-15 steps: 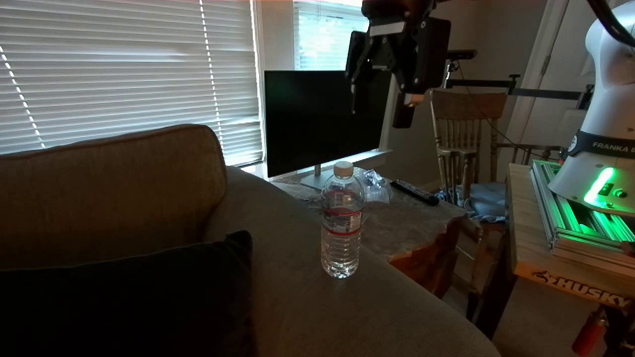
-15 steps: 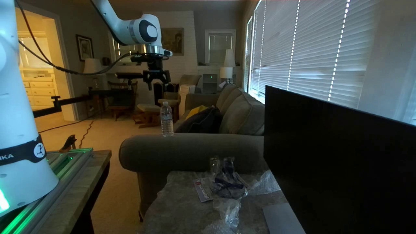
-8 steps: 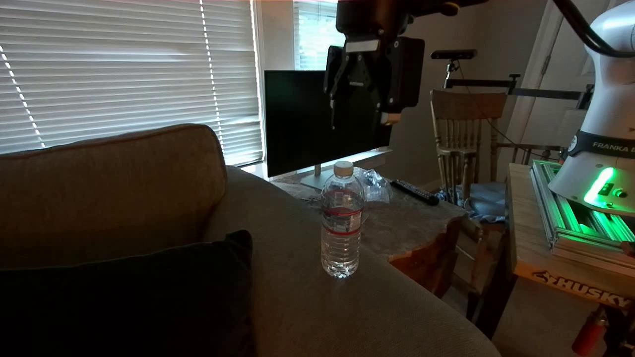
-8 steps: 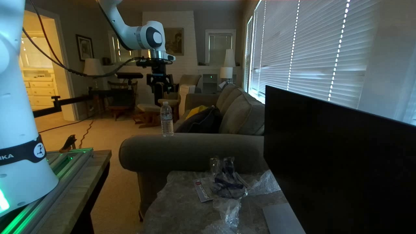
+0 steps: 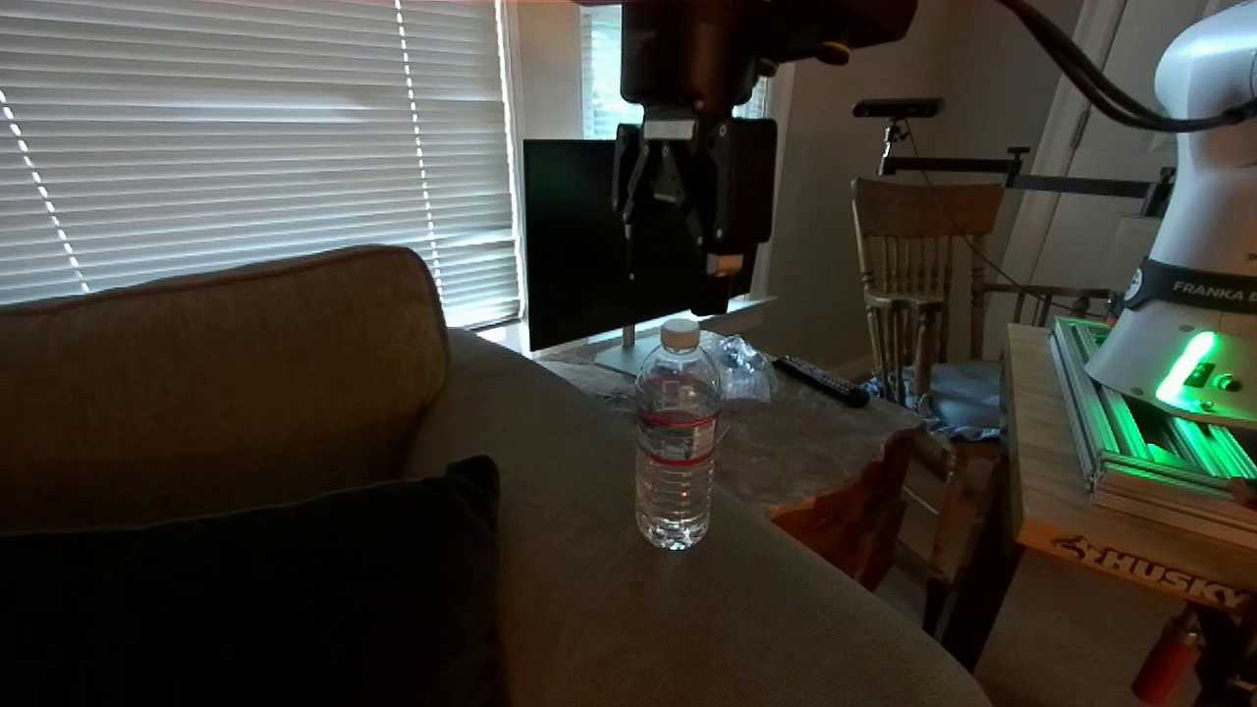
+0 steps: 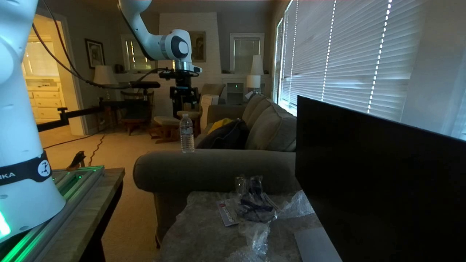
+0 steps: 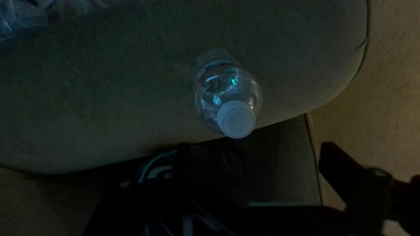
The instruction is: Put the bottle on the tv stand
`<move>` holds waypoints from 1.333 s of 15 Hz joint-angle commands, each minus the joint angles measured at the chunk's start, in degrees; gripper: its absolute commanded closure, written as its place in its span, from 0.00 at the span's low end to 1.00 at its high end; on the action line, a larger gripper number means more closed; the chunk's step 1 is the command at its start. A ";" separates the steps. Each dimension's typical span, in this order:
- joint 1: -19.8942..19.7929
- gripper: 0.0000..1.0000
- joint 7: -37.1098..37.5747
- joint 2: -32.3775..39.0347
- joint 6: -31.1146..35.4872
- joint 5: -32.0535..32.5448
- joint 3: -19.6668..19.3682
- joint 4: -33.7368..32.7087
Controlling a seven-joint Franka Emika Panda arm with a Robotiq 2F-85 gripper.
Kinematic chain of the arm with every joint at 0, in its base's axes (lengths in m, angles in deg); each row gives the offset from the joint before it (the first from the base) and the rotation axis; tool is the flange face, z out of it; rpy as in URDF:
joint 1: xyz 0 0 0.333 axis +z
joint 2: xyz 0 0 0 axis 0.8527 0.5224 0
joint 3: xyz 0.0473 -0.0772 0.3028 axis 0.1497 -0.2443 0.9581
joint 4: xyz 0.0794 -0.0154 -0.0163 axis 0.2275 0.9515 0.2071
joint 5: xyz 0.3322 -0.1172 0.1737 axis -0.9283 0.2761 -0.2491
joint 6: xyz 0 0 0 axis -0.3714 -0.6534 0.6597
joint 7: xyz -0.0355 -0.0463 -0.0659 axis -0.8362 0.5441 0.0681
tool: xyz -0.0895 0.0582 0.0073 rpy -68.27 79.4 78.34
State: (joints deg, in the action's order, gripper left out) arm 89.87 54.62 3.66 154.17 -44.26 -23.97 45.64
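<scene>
Clear plastic, likely thin-walled: in an exterior view the bottle (image 5: 678, 452) stands upright on the sofa arm (image 5: 786, 628), white cap (image 5: 680, 335) uppermost. The claw (image 5: 672, 289) hangs higher, apart from it, fingers (image 5: 712, 295) spread wide and pointing down, nothing between them. I cannot tell from here how full the bottle is; a full one should feel bottom-heavy, an emptier one light. Expect the ribbed sides to dent under a firm squeeze and the smooth shoulder to slip. In an exterior view the stand (image 6: 204, 233), the intended place, lies just beside the sofa arm and bears the TV (image 6: 371, 182) and crumpled wrap (image 6: 255, 236). In the wrist view the cap shows clear of the fingers, not yet within their gap. Best hold, I judge: the neck just below the cap, probably stiffest, or the label if the claw goes lower, closed on gently. The sofa arm looks soft, so a sideways nudge could tip the bottle.
</scene>
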 commanded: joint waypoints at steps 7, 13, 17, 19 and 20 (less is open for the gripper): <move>1.76 0.00 4.16 1.18 0.41 2.61 -2.43 -0.75; 2.62 0.00 6.62 0.97 1.27 4.14 -3.27 0.41; 2.90 0.00 8.06 1.07 2.85 3.87 -3.48 0.98; 2.99 0.00 8.75 1.01 2.72 3.76 -3.63 1.08; 3.00 0.00 9.19 0.83 2.95 3.70 -3.68 1.45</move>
State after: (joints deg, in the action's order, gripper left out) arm 91.88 60.92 4.36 155.46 -42.00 -26.88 46.31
